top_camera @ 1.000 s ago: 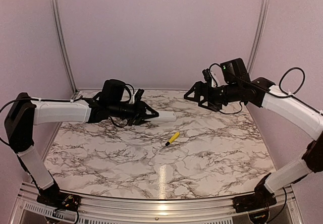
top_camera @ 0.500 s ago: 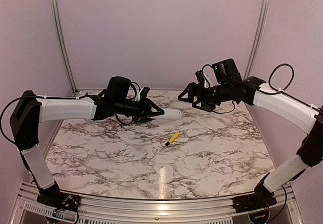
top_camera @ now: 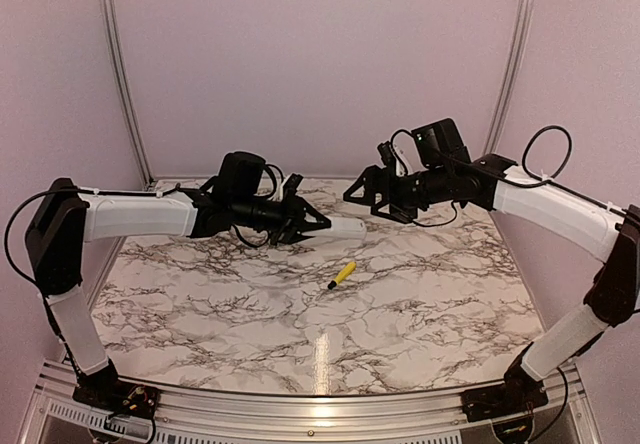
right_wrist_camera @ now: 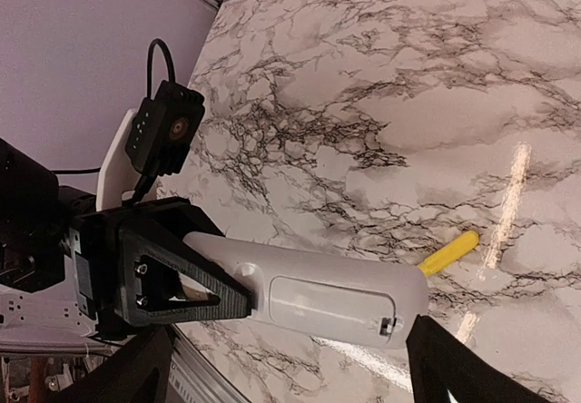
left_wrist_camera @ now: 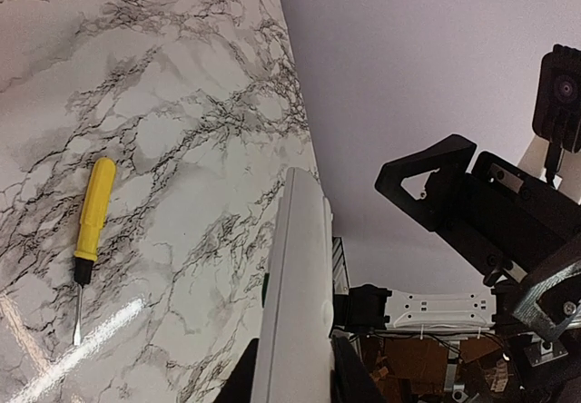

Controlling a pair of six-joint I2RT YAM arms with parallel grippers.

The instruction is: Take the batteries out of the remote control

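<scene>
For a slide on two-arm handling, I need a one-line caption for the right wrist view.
Left gripper holds the white remote control above the marble table, battery cover shut, yellow screwdriver beyond.

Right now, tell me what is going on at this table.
The left pincer grips a white remote control by one end, holding it in the air above the marble table. The right pincer hangs open near its free end, not touching it. The battery cover is on. A yellow screwdriver lies on the table.

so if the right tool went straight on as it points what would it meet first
Probably the free end of the slim white plastic remote control held in the left tool; depth is unclear.
</scene>
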